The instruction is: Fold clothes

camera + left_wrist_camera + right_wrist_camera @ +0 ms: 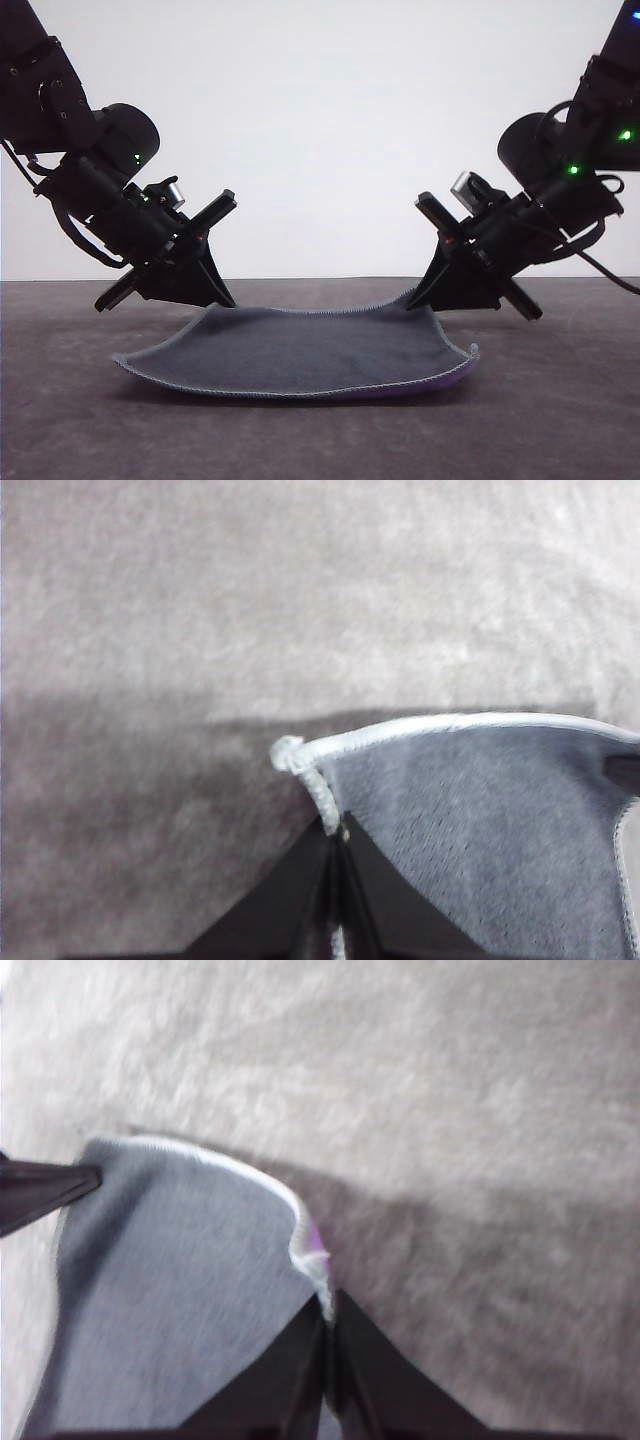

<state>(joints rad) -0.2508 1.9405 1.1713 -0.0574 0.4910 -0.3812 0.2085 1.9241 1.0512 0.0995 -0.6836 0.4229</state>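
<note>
A small square soft cloth (310, 350), dark grey on its upper face with pale grey stitched edging, lies on the grey-brown matte table (90, 430), its near edge flat and its two far corners raised. The front view shows a thin strip of bright purple along the cloth's near right edge, where the underside peeks out; that view alone shows the whole cloth and both black arms leaning inward over it. The left end effector (222, 300) meets the cloth's far left corner, and the right end effector (420, 298) meets its far right corner. In the left wrist view the left end effector (335, 835) has its black fingers (280, 910) pressed together on the stitched edge just below the curled corner of the cloth (480, 820), a grip the front view cannot confirm. In the right wrist view, which is somewhat blurred, the right end effector (327, 1310) is likewise closed on the cloth (180, 1290) at its edge, where a fleck of purple shows beside the fingertips; the tip of the opposite end effector (45, 1188) touches the cloth's other raised corner.
</note>
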